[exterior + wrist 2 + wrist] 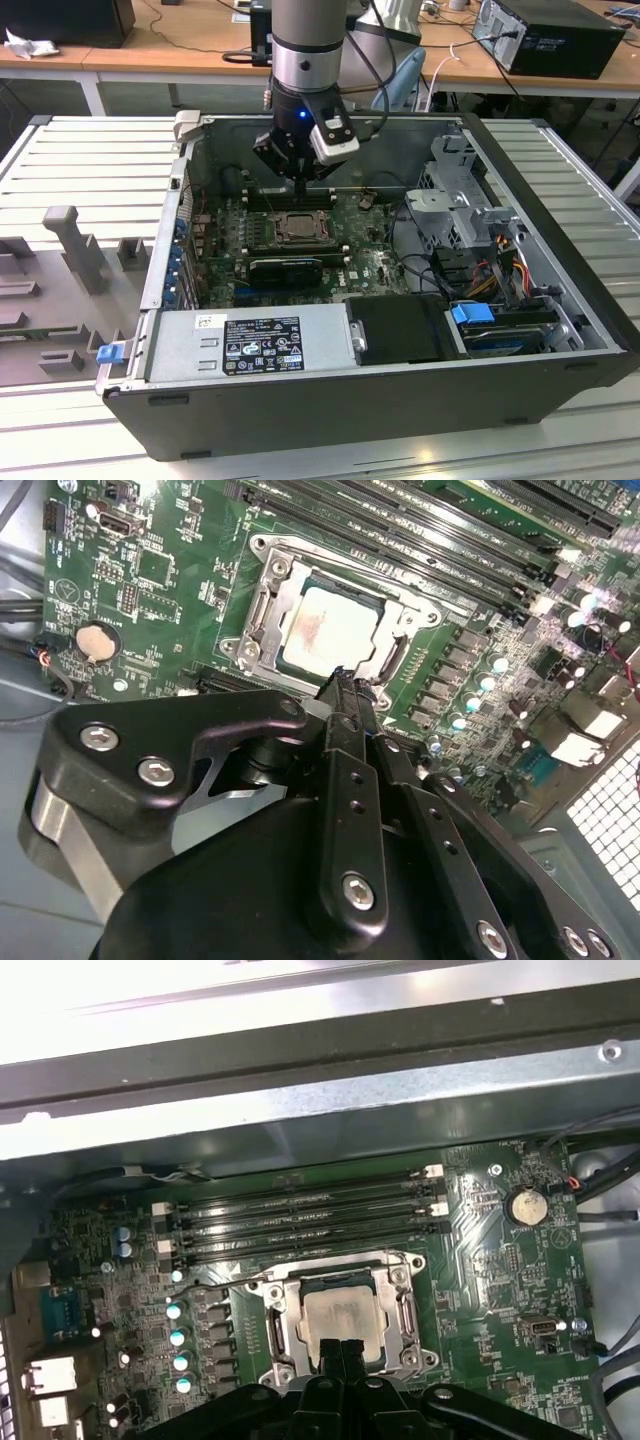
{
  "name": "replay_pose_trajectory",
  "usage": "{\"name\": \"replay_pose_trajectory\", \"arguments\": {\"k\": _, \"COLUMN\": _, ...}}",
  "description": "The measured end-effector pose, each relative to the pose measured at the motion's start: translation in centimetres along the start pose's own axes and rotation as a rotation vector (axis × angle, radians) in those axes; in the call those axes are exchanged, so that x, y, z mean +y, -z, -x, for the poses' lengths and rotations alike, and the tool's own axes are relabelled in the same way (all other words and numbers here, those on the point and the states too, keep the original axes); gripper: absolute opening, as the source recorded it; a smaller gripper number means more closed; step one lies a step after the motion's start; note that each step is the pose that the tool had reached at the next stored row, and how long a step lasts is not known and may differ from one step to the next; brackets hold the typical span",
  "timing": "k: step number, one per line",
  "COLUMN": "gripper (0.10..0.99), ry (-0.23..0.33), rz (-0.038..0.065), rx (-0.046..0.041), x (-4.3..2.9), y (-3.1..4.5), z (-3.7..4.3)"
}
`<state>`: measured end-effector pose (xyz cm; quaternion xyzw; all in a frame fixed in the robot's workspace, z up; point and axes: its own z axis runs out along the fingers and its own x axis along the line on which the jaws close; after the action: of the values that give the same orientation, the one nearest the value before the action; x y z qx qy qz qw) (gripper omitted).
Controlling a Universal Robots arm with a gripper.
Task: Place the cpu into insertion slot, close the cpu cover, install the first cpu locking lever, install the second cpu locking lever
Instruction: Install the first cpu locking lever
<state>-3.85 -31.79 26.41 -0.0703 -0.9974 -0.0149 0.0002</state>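
The cpu [335, 630] lies flat in the insertion slot [258, 630] on the green board, its pale metal top showing through the cut-out of the silver cpu cover [405, 605], which lies down around it. In the first wrist view the cpu [343, 1315] sits just beyond my black fingertips [328, 1352]. My gripper [340, 1350] is shut with nothing between its fingers. It hangs over the middle of the socket, gripper [345, 692] tip above the cpu. In the exterior view the gripper [300, 183] is just above the cpu [297, 228].
Long black memory slots [300, 1225] run beside the socket toward the case wall [300, 1110]. A black card [285, 268] lies on the other side. The power supply [250, 345], drive cage [460, 190] and cables [500, 275] crowd the open computer case.
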Motion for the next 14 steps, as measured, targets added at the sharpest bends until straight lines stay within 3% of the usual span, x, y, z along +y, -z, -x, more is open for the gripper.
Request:
{"name": "replay_pose_trajectory", "arguments": {"k": 11, "gripper": 0.106, "ry": 0.08, "rz": 0.0, "rx": 0.0023, "x": 0.0, "y": -0.01, "z": 0.0}}
{"name": "replay_pose_trajectory", "arguments": {"k": 14, "gripper": 0.106, "ry": 0.091, "rz": 0.0, "rx": 0.0027, "x": -0.05, "y": -0.01, "z": -0.32}}
